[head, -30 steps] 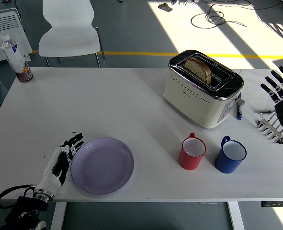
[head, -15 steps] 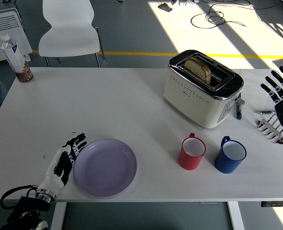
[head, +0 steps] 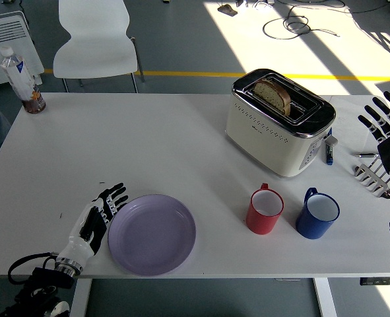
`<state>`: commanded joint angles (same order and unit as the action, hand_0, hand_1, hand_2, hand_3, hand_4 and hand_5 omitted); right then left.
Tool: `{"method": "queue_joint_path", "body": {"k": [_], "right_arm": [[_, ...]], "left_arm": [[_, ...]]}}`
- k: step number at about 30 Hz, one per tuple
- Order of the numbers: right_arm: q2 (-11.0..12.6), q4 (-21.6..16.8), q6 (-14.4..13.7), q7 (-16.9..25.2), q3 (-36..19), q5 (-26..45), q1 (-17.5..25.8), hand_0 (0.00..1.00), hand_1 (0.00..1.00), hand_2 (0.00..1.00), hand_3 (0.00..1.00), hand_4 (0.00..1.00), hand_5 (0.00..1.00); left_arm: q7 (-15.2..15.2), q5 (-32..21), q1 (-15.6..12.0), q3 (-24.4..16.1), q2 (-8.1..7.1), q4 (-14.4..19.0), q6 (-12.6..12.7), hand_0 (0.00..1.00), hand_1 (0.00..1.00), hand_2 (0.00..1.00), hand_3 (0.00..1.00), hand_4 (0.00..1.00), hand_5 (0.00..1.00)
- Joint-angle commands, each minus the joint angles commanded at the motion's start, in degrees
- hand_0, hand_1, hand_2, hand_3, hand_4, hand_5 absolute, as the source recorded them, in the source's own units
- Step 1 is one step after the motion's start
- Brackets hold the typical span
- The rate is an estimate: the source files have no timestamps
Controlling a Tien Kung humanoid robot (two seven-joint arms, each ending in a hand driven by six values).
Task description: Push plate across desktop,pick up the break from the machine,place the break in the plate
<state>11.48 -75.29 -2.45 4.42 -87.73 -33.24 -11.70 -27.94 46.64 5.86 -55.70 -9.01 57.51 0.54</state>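
Observation:
A lavender plate (head: 152, 234) lies near the table's front edge, left of centre. My left hand (head: 97, 216) rests flat against the plate's left rim, fingers spread, holding nothing. A slice of brown bread (head: 272, 94) stands in the slot of a cream toaster (head: 279, 123) at the back right. My right hand (head: 386, 125) hovers at the right edge beyond the toaster, fingers spread and empty.
A red mug (head: 265, 211) and a blue mug (head: 317, 214) stand in front of the toaster. A blue pen (head: 328, 151) and a metal rack (head: 374, 176) lie to its right. A bottle (head: 22, 80) stands at the far left corner; a white chair (head: 96, 41) sits behind the table.
My left hand has slid to the right along the front of the table, pushing the plate a short way right. The right hand has stayed where it was.

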Motion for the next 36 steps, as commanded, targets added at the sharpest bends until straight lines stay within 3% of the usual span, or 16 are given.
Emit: {"method": "queue_joint_path", "body": {"k": [8, 36], "right_arm": [[-0.1, 0.0, 0.0, 0.0, 0.1, 0.0, -0.1, 0.739, 0.708, 0.733, 0.731, 0.533, 0.546], [-0.1, 0.0, 0.1, 0.0, -0.3, 0.0, 0.1, 0.739, 0.708, 0.732, 0.731, 0.533, 0.545]], "left_arm": [[0.2, -1.8, 2.0, 0.8, 0.48, -1.4, -0.6, 0.842, 0.872, 0.908, 0.857, 0.505, 0.998], [2.5, -7.6, 4.8, 4.1, 1.39, -2.8, -5.2, 0.813, 0.855, 0.887, 0.846, 0.504, 0.998]]}}
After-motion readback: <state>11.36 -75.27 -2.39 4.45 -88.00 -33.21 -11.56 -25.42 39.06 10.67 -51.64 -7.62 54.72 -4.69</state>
